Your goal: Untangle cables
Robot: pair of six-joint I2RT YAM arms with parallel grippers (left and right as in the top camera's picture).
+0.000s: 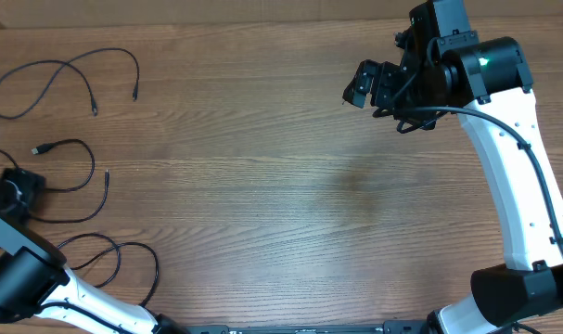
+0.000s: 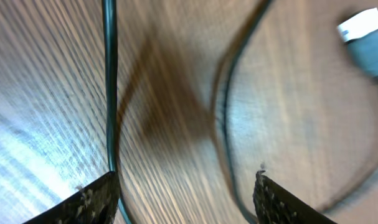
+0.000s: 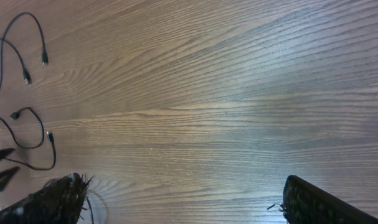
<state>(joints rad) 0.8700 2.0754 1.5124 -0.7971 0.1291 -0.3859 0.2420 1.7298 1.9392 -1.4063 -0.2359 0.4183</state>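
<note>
Three thin black cables lie apart on the left of the wooden table: one at the far left (image 1: 68, 67), a middle one (image 1: 82, 186) with a silver-tipped plug (image 1: 42, 148), and a looped one near the front (image 1: 123, 264). My left gripper (image 1: 21, 183) is low over the middle cable at the table's left edge. In the left wrist view its fingers (image 2: 187, 180) are open, with two cable strands (image 2: 109, 93) running between them and a silver plug (image 2: 363, 31) at the upper right. My right gripper (image 1: 363, 85) is raised at the far right, open and empty (image 3: 182, 186).
The right wrist view shows bare wood grain below it, with the far cable (image 3: 23, 28) and the middle cable (image 3: 39, 134) at its left edge. The right arm's white link (image 1: 522, 176) runs along the table's right side.
</note>
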